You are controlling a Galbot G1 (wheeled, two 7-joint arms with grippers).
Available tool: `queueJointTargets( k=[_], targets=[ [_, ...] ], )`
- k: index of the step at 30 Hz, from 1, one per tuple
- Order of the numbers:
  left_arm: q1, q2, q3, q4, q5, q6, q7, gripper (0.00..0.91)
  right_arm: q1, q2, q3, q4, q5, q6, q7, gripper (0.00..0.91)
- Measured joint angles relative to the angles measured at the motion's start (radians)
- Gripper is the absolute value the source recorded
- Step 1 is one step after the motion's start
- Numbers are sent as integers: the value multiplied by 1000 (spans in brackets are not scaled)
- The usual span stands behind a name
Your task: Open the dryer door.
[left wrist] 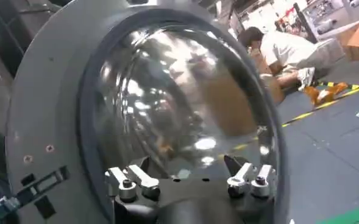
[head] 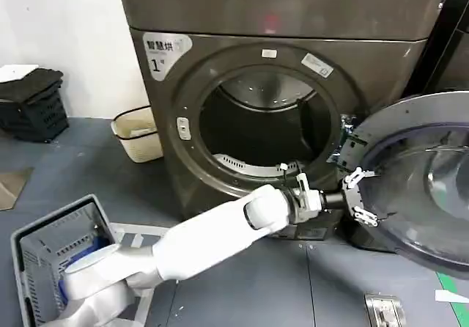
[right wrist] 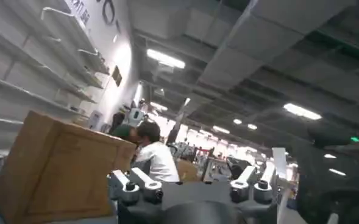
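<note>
The dryer (head: 220, 63), bronze-grey with a white "1" label, has its round drum mouth (head: 267, 129) uncovered. The dryer door (head: 410, 118) stands swung out to the right, its grey inner face and domed glass turned toward me. My left arm reaches across the dryer's front. My left gripper (head: 360, 195) is open, close against the lower left part of the door's inner face. In the left wrist view the left gripper (left wrist: 188, 167) is spread wide with the door's glass dome (left wrist: 179, 91) right before it and nothing between its fingers. My right gripper (right wrist: 191, 176) is open, pointing out into the room.
A grey plastic basket (head: 44, 254) sits on the floor at lower left, a beige bin (head: 135, 133) beside the dryer, a black crate (head: 33, 100) by the wall. A black machine (head: 451, 41) stands right of the dryer. A wooden box (right wrist: 51, 164) lies before the right gripper.
</note>
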Motion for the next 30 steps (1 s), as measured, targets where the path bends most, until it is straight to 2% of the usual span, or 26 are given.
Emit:
queueJointTargets(
  k=[13,18,23,27,30],
  targets=[
    [4,13,-3,-5,-7,9,-1,907,-2,-12,12,-35,-9,6,39,907],
    [21,49,-19,-52,-39,88,-1,907,-11,-29,31,-68,-24,6,66,907],
    [47,121,-49,-149,-87,164,-21,907,-22,-52,37,-104,-24,22,64,907],
    [77,193,-86,-242,-170,278,-106,907,-23,-70,38,-125,-17,28,60,907],
    [111,246,-126,-315,-299,398,-228,907,-22,-83,37,-126,13,20,56,907]
  ],
)
